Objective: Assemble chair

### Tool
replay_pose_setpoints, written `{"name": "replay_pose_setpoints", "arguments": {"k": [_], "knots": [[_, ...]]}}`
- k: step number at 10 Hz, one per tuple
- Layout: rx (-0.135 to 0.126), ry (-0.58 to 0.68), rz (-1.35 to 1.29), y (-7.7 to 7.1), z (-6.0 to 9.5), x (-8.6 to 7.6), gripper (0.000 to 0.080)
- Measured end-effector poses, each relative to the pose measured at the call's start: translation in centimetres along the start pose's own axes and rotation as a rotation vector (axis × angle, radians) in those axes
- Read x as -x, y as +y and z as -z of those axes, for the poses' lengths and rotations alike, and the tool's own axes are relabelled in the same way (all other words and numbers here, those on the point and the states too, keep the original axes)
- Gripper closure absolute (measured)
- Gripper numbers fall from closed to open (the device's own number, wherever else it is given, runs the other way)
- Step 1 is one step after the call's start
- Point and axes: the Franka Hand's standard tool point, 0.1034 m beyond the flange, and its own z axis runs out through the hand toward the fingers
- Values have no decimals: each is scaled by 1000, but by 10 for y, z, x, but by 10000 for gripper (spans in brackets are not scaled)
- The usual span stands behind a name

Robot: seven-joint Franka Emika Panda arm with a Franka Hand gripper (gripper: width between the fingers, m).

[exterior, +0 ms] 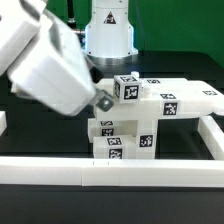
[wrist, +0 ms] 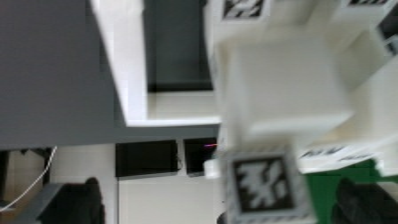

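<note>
Just beside the stacked chair parts (exterior: 128, 132) sits the claw (exterior: 103, 100), its fingers open.

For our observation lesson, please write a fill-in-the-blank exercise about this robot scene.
The chair parts are ____ in colour. The tags on them are ____ in shape. The table surface is ____. The gripper is at the exterior view's ____ of the stacked parts.
Missing words: white, square, black, left.
</note>
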Motion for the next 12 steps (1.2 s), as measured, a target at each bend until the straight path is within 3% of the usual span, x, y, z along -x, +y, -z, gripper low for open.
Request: {"name": "replay_pose_setpoints", "arguments": {"k": [3, 6, 12], "knots": [[-2, 2, -6, -2, -1, 3, 150], [-13, 16, 19, 2, -10, -12, 150], [-12, 16, 10, -5, -12, -7, 150]]}}
